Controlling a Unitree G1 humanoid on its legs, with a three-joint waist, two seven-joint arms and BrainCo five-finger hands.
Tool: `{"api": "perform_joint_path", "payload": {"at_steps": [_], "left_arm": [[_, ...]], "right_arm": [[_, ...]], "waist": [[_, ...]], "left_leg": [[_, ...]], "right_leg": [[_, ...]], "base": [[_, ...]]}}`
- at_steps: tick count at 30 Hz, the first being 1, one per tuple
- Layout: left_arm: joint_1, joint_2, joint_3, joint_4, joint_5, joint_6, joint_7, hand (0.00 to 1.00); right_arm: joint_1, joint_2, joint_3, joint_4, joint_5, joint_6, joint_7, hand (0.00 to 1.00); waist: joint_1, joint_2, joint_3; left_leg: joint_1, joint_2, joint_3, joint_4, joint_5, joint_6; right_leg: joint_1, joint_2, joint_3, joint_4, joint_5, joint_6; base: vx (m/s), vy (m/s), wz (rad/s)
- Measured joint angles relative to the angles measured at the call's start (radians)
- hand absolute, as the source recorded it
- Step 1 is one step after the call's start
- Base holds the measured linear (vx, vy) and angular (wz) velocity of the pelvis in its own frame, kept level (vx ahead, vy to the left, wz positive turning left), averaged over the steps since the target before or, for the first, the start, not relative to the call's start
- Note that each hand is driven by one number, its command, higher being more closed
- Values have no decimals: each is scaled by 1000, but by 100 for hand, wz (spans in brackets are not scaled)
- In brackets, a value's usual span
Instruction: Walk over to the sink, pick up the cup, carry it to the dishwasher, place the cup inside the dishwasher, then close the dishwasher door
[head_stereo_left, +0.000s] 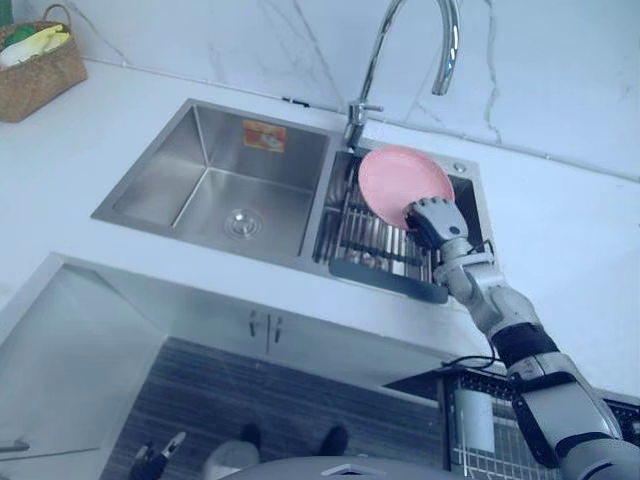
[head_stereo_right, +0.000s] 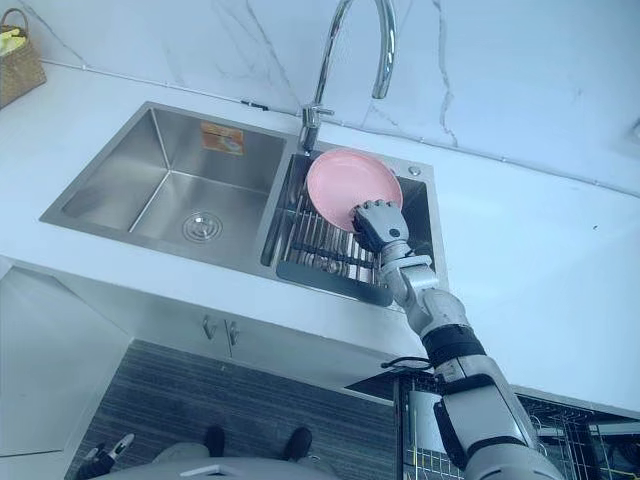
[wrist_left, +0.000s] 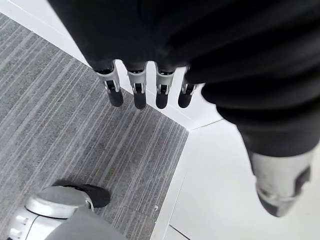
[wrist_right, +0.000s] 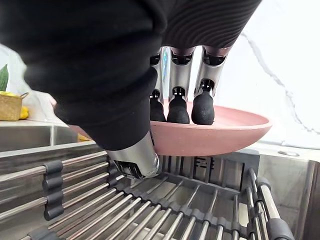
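Closest to my wrist camera is the right hand (wrist_right: 177, 102), and it is gripping a round, shallow pink plate (wrist_right: 220, 135). Its fingers hook over the rim into the hollow, and its thumb (wrist_right: 136, 159) presses up from underneath. No cup shows at the sink, so this plate is what the hand has.

From the head camera, the plate sits over the right basin of the double-bowl stainless steel sink (head_stereo_left: 200, 238), just in front of the tap's base. Its hollow face is turned up and a little toward me. Being round, it has no long axis to speak of. The hand holds the rim on the side nearest the sink's front edge. I think the plate is clear of the rods below, but I can't tell whether its far edge touches anything.

That right basin holds a metal-rod draining rack with dark trim (head_stereo_left: 375, 245), directly under the plate. The left basin shows a round drain (head_stereo_left: 241, 223) in its floor. The curved chrome tap (head_stereo_left: 358, 115) rises from the sink's back rim, between the two basins.

Well to the left of the sink, on the white countertop (head_stereo_left: 560, 230), a woven basket (head_stereo_left: 38, 65) holds yellow and green items. Below the sink's right front corner is a dark-framed wire basket (head_stereo_left: 490, 445).

The left hand (wrist_left: 140, 92) hangs with straight, relaxed fingers over grey striped flooring (wrist_left: 65, 135) and holds nothing.
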Motion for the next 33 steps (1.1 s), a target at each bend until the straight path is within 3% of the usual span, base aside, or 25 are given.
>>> {"api": "perform_joint_path", "payload": {"at_steps": [9,12,15,18,19,20,21,22,23,26,28,30,31,33], "left_arm": [[6,-3,-1,-1,8,-11,11,0],[21,-23,5,-1,23,-22,10,0],[27,-43,2,-1,34,-25,9,0],[26,-35,-2,-3,33,-11,9,0],[26,-28,-1,-4,32,1,8,0],[25,-27,1,-6,31,7,8,0],[24,-31,7,-13,29,9,9,0],[24,-31,21,-31,18,10,13,0],[22,-23,40,-35,8,11,17,0],[17,-13,50,-37,-26,30,21,0],[1,-14,50,-38,-47,44,21,0],[-36,-38,47,-30,-59,68,20,0],[-42,-41,44,-31,-58,69,19,0],[-67,-48,36,-25,-54,74,18,0]], "right_arm": [[90,-17,-95,-114,40,-20,4,100],[103,-31,-114,-138,52,-29,4,100],[103,-31,-114,-170,54,-42,3,100],[104,-32,-108,-237,54,-48,3,100],[114,-31,-108,-266,54,-45,4,100],[118,-24,-107,-282,54,-43,5,100],[118,-25,-106,-293,54,-43,4,100],[110,-25,-104,-296,54,-54,3,100],[110,-25,-103,-292,53,-64,4,100],[86,-25,-97,-274,54,-86,5,100],[24,-25,-80,-233,53,-106,8,100],[-14,-33,-73,-210,51,-106,18,100],[-14,-41,-73,-211,52,-106,21,100],[0,-101,-76,-211,60,-104,31,100]], "waist": [[-16,15,-7],[-16,26,-8],[-15,52,-13],[-35,68,-13],[-50,71,-14],[-55,113,-20],[-49,129,-21],[-40,135,-21],[-30,127,-25],[-21,102,-41],[6,75,-53],[44,81,-53],[45,79,-53],[14,76,-52]], "left_leg": [[10,3,26,13,-15,0],[30,-2,29,56,-41,3],[33,2,63,138,-118,11],[2,4,133,260,-199,23],[-9,23,183,288,-220,36],[-2,66,248,269,-212,51],[0,87,279,264,-210,49],[7,111,339,254,-205,46],[14,125,392,257,-206,47],[-15,165,487,320,-228,50],[-67,210,534,403,-247,35],[-88,235,483,370,-215,-7],[-84,235,492,352,-209,-17],[-81,230,500,335,-192,-43]], "right_leg": [[1,5,33,0,2,-2],[0,14,135,1,20,0],[-26,32,270,1,53,-1],[-74,50,408,-6,64,2],[-89,55,394,-6,27,-4],[-91,64,311,16,-52,-22],[-111,61,242,79,-70,-56],[-143,25,113,238,-102,-97],[-136,-32,11,393,-157,-123],[-72,-154,-127,593,-248,-163],[-49,-189,-170,563,-234,-153],[-37,-79,-148,350,-187,-110],[-30,-64,-144,303,-186,-101],[-10,-35,-139,208,-164,-11]], "base": [[12,22,-10],[32,52,-68],[-15,61,-134],[-95,91,-146],[-190,88,-132],[-193,88,-141],[-158,135,-153],[-103,121,-151],[-76,104,-140],[-32,-41,-111],[-45,-158,-144],[-104,-231,-154],[-95,-275,-101],[-63,-221,-38]]}}
